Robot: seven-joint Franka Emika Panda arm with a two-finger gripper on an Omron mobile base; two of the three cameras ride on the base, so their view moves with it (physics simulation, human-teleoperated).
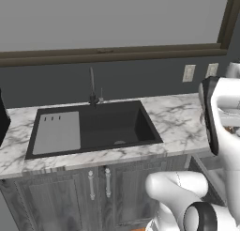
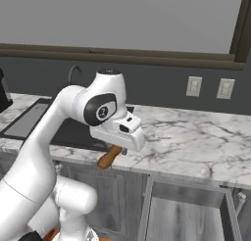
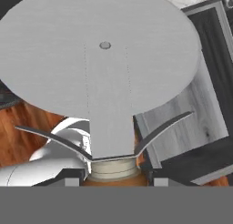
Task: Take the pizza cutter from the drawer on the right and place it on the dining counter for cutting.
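My gripper (image 3: 113, 176) is shut on the pizza cutter (image 3: 102, 59). In the hand view its round silvery wheel blade looms large, and the orange-brown handle sits between the fingers at the bottom. From the right base view the handle (image 2: 109, 157) pokes out down-left from under my gripper (image 2: 121, 148), above the front edge of the sink counter. The drawer (image 2: 188, 213) stands pulled open below and to the right of the hand, grey inside; its wood-grain floor also appears behind the blade as the drawer (image 3: 195, 114). The dining counter is out of view.
A marble counter (image 1: 178, 122) holds a black sink (image 1: 96, 129) with a faucet (image 1: 93, 91) behind it. Cabinet doors with silver handles (image 1: 99, 183) sit under the sink. Wall outlets (image 2: 210, 87) are on the dark backsplash. Wood floor (image 3: 18, 136) lies below.
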